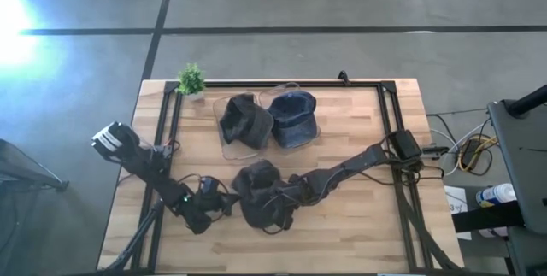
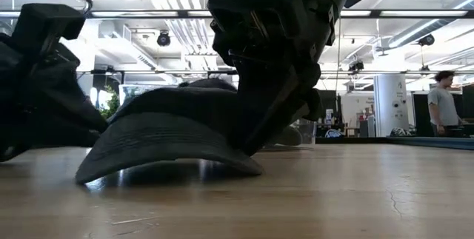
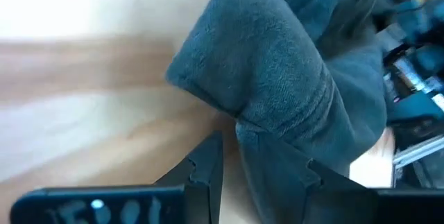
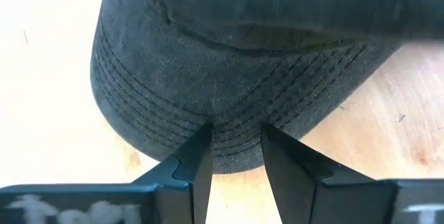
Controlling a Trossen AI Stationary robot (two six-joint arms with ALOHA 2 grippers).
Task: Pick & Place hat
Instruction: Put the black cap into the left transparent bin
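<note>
A dark grey hat lies on the wooden table near its middle front. In the low view its curved brim rests on the table by both ends. My left gripper is at the hat's left side, with crown cloth between its fingers. My right gripper is at the hat's right side, nearly shut on the stitched brim. It comes down from above in the low view. My left gripper has a fold of the hat's crown cloth between its two fingers, coming level from the table's left; several layers. The hat lies on the table. My right gripper has its fingertips on the brim's stitched part near its edge, coming slanted down from the table's right. The brim rests on the table.
A clear container at the back holds a dark grey hat and a blue hat. A small green plant stands at the far left corner. A black frame borders the table. A person stands far behind.
</note>
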